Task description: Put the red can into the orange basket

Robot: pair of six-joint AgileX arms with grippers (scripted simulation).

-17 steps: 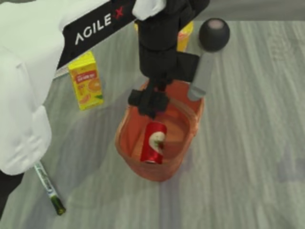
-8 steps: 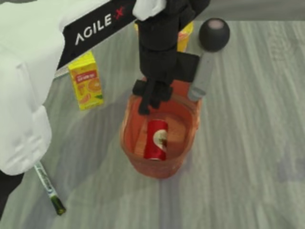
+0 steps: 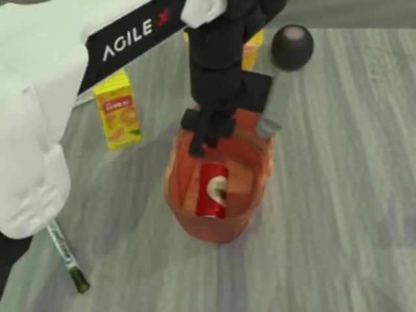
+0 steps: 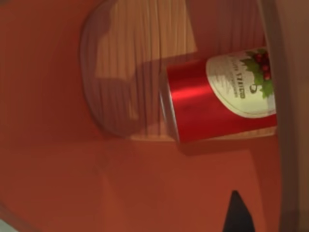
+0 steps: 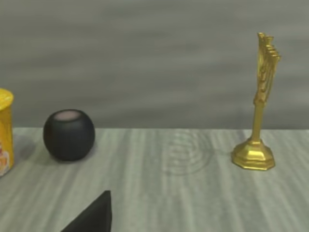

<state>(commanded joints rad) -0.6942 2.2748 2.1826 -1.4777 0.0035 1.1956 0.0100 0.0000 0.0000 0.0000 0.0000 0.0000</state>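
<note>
The left gripper [image 3: 198, 140] hangs over the far rim of the orange basket [image 3: 175, 195], its jaws holding the basket. Just below and in front of them, apart from the fingers, the red can [image 3: 213, 190] lies on its side on the basket's slatted floor. In the left wrist view the red can [image 4: 219, 99] fills the middle of the basket floor, label up, with 1 dark fingertip [image 4: 236, 212] showing at the picture's edge, clear of it.

The can looks delivered, so the risk now lies in moving the basket. The fingers sit close to the basket's wall; a lift that drifts sideways could drag or tip the basket, letting the can roll out.

Around the basket, an orange juice carton [image 3: 117, 117] stands toward the table's left edge, a yellow cup [image 3: 252, 49] shows partly behind the arm near the far edge, a black ball [image 3: 292, 47] sits beside it, and a dark pen [image 3: 68, 257] lies near the front left corner. The right wrist view shows 1 gold candle holder [image 5: 258, 104] on the table; of the right gripper only a dark tip shows, and I cannot tell its state.
</note>
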